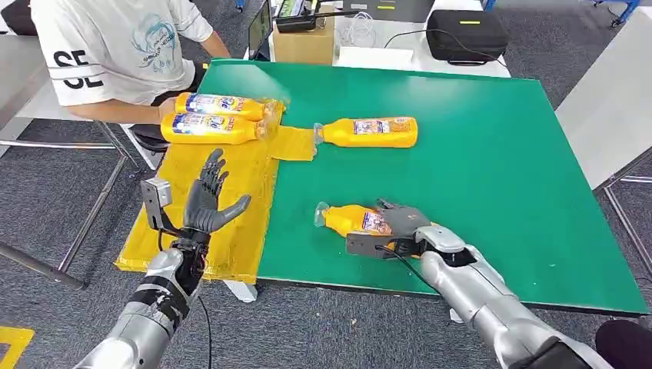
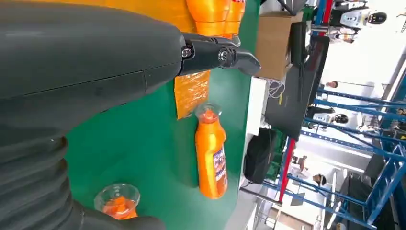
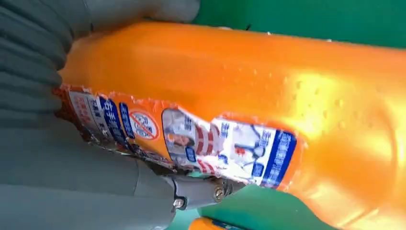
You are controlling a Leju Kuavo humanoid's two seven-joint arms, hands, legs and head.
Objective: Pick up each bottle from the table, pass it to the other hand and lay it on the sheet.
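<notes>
While right hand (image 1: 401, 224) wraps near bottle (image 1: 355, 220) lying on green table (image 1: 492, 169), cap pointing left, left hand (image 1: 207, 198) hovers over yellow sheet (image 1: 231, 223), fingers spread, palm facing inward, holding nothing. Second bottle (image 1: 370, 131) lies farther back on table, cap touching sheet's tab. Two bottles (image 1: 217, 117) lie side by side at sheet's far end. Person (image 1: 115, 46) sits beyond them.
</notes>
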